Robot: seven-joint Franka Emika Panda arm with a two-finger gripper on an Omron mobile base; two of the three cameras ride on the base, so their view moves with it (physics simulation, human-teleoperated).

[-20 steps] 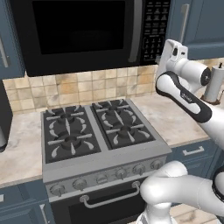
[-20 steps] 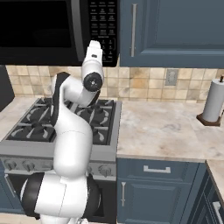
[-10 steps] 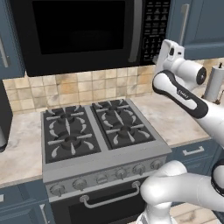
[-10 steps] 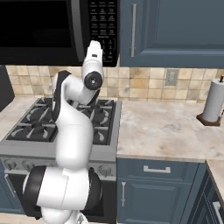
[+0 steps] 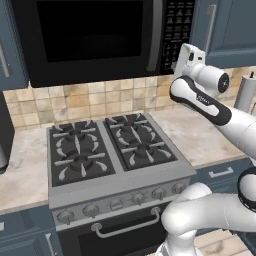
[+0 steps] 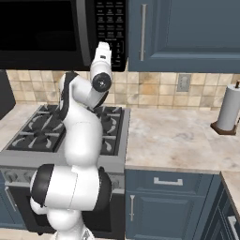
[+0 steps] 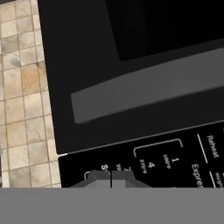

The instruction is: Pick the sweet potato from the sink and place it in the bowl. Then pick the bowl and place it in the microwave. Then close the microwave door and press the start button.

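With its jaws pinched together, the gripper [image 7: 111, 178] is just short of the microwave [image 5: 95, 40] keypad [image 7: 175, 162]. Its door [image 5: 87, 37] is closed.

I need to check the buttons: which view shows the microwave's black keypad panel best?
The hand view: the black keypad panel is close, with digits and button labels readable. The left base view shows it small, partly behind the arm; the right base view shows it small too.

the large black over-the-range microwave [image 5: 100, 37] hangs above the stove, its glass-windowed door [image 5: 87, 35] with vertical grey handle [image 5: 157, 35] shut.
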